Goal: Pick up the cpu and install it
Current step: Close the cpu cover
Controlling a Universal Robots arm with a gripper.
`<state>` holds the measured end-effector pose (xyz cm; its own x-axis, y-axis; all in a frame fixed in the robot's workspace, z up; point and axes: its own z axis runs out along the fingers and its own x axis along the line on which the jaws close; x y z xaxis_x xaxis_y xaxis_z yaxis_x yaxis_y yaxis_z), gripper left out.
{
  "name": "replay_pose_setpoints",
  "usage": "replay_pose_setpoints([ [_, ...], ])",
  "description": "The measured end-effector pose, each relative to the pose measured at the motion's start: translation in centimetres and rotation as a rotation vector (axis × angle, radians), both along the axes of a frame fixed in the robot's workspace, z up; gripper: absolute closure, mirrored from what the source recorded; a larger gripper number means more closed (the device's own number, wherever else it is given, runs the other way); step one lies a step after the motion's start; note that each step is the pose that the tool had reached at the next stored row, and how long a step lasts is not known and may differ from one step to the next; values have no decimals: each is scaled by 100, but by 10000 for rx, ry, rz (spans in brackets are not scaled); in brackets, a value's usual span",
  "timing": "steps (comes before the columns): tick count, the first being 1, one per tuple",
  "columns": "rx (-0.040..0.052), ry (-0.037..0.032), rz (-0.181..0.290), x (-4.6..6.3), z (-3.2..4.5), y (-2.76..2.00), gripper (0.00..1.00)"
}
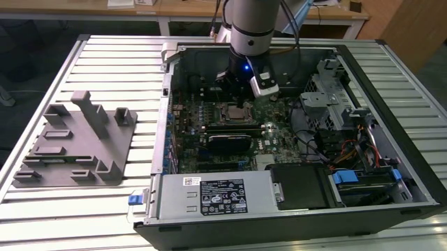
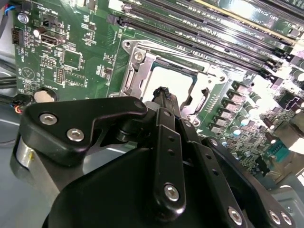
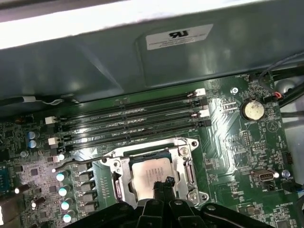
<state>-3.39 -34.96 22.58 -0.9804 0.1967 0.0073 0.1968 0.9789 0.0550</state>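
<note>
Reaches down into the open case [image 1: 293, 228] on the table [image 1: 112, 57]. Carries the pincer [image 3: 161, 183] with tips pressed together at the rim of the cpu [image 3: 148, 172]; touching or just above, cannot tell. Shows the cpu lying flat inside the socket [image 3: 118, 176], beside the memory slots [image 3: 128, 118]. Has the grey fixture [image 1: 73, 144] well apart, near the table's edge at the exterior view's left.

cpu [image 3: 151, 172]: silvery
motherboard [image 3: 228, 137]: green
memory slots [image 3: 128, 121]: black
end effector [image 3: 164, 186]: all black
fixture [image 1: 73, 141]: plain grey
worktop [image 1: 104, 68]: silvery, ribbed stripes
</note>
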Motion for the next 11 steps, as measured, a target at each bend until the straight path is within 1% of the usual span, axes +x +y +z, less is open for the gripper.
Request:
replay_pose_setpoints([
  [3, 2, -1, 70, -27, -31, -1, 89],
  [7, 2, 0, 129, -54, -56, -1, 89],
  [11, 2, 0, 130, -107, -76, -2, 89],
])
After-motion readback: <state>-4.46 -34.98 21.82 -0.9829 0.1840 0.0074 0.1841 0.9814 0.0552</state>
